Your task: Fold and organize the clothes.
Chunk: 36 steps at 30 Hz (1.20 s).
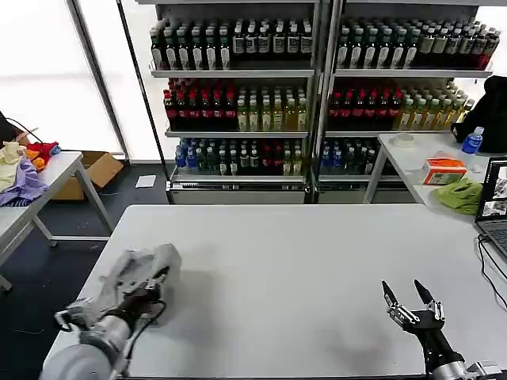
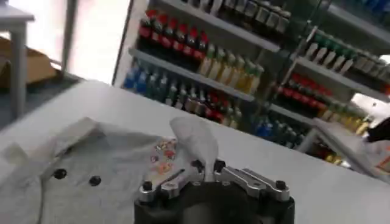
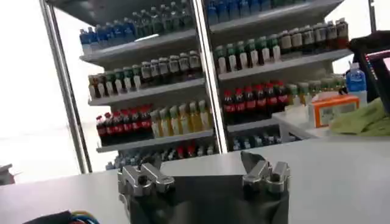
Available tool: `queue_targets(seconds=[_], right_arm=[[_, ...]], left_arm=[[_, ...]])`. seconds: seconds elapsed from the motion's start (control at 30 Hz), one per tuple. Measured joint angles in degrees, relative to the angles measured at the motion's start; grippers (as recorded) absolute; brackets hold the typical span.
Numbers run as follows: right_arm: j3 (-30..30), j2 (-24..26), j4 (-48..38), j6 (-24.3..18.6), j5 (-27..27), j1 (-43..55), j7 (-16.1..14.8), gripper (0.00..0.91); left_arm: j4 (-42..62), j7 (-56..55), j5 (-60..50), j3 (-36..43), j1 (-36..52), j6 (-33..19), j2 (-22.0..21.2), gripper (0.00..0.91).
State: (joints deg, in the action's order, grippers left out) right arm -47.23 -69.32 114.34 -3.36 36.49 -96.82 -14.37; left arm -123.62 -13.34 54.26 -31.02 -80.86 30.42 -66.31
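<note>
White worktop (image 1: 301, 261), with a grey shirt (image 1: 136, 273) bunched at its near-left corner. Left gripper (image 1: 150, 286) — jaws pinched on a raised fold of the shirt (image 2: 194, 141). Right gripper (image 1: 412, 299) — jaws spread wide, holding nothing, near the right front edge. Risk: so close to the edge, a pull could drag the cloth off.

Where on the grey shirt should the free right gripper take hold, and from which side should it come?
Probably the loose edge of the grey shirt facing the table's middle, approached from the robot's right. The left gripper pinches a raised fold, so that side lies free. The right gripper is open.
</note>
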Motion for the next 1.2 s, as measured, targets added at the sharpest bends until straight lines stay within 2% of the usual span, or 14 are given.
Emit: queue_targets(seconds=[0.27, 0.43, 0.63, 0.77, 0.93, 1.17, 1.2], right_arm=[[2.18, -0.64, 1.29, 1.88, -0.98, 0.12, 1.25, 0.907], [4.32, -0.02, 3.03, 5.25, -0.91, 0.52, 2.75, 0.907], [7.83, 0.68, 4.95, 10.43, -0.34, 2.01, 5.18, 0.907], [11.79, 0.97, 6.08, 14.03, 0.58, 4.16, 7.11, 0.907], [18.64, 1.7, 6.55, 18.9, 2.44, 8.09, 10.08, 0.907], [29.9, 2.39, 3.6, 23.86, 4.47, 16.03, 13.71, 0.907], [31.42, 2.3, 2.97, 24.46, 4.8, 17.21, 14.18, 0.877]], left_arm=[[3.14, -3.23, 1.53, 13.3, 5.9, -0.15, -5.03, 0.907], [3.65, -5.2, 3.63, 18.81, 7.62, 0.04, -7.57, 0.907], [3.05, -6.25, 6.17, 21.91, 9.31, 0.11, -9.53, 0.907], [1.89, -6.18, 5.99, 21.46, 9.5, 0.55, -9.53, 0.907], [-0.53, -3.17, 2.89, 16.67, 8.67, 1.29, -7.96, 0.907], [-0.58, 4.0, -9.07, 6.85, 6.87, -0.74, -4.42, 0.907], [-0.36, 4.73, -10.87, 5.62, 6.64, -1.2, -4.09, 0.907]])
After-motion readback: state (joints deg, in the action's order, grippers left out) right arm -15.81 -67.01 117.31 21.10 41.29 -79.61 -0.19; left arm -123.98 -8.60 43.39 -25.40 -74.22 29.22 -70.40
